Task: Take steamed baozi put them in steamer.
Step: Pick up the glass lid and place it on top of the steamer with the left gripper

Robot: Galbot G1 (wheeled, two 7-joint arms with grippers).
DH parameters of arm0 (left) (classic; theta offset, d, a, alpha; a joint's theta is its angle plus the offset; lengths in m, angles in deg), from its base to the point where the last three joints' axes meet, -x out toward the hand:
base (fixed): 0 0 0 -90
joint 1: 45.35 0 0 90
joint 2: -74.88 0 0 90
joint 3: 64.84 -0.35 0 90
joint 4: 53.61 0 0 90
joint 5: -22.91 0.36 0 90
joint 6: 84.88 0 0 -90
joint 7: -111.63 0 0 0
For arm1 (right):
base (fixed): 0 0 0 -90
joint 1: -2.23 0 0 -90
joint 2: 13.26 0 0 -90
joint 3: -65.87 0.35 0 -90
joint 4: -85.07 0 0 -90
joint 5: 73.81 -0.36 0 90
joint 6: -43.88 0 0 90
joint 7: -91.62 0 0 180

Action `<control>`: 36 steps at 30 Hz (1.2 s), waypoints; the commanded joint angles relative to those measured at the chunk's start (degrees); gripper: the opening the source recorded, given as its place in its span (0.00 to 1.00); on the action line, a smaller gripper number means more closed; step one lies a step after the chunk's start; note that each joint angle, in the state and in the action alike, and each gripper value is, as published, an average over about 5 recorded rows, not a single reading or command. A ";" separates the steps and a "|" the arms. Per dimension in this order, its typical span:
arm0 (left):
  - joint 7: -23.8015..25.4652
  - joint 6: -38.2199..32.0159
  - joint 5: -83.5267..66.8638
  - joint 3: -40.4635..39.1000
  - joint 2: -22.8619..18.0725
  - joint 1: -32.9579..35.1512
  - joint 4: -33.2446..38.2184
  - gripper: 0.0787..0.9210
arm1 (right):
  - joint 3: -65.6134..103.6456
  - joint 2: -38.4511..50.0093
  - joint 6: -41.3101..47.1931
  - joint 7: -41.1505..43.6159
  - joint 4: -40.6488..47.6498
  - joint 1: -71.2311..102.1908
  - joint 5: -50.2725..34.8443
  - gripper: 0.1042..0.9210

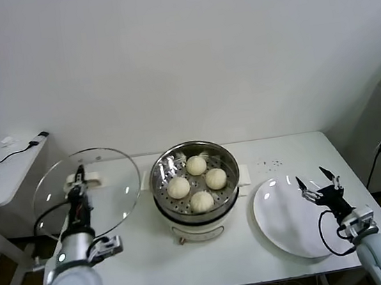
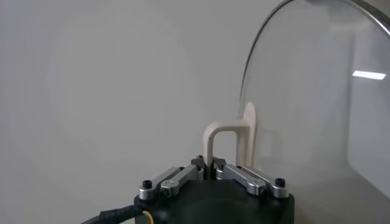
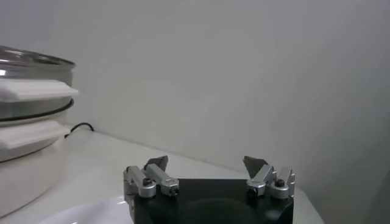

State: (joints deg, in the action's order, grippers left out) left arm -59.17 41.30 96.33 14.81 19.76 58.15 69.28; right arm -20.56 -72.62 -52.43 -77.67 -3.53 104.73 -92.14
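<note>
Steamer (image 1: 196, 184) upright at table centre, mouth up; four steamed baozi (image 1: 197, 182) domes up on its perforated floor. Left gripper (image 1: 78, 183) clamped on glass lid (image 1: 105, 189) handle, lid tilted. Right gripper (image 1: 319, 183) wide open, empty, over white plate (image 1: 286, 225).

Bright, even light, soft shadows, glare on the glass lid (image 1: 88, 191)

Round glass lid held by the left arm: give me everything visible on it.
The round glass lid is clear, domed, with a thin metal rim and a cream arch-shaped handle. The left gripper is shut on that handle, holding the lid tilted on edge above the white table, left of the shiny steel steamer. Nothing else touches it.
</note>
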 commanded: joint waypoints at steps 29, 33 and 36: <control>11.22 8.82 23.54 -27.81 -36.42 -22.26 -24.26 0.08 | 2.95 -0.91 -1.26 0.98 3.99 0.07 0.67 0.88; 10.94 8.81 23.66 -27.66 -36.21 -22.15 -25.60 0.08 | 2.90 -0.91 -1.26 0.98 3.93 0.02 0.71 0.88; 10.93 8.82 23.61 -27.42 -36.05 -21.94 -26.19 0.08 | 2.98 -0.88 -1.31 0.99 4.01 0.06 0.76 0.88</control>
State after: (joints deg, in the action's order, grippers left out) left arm -46.84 47.32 119.12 -11.62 -13.25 36.77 47.89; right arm -17.78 -73.54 -53.68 -76.76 0.33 104.83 -91.41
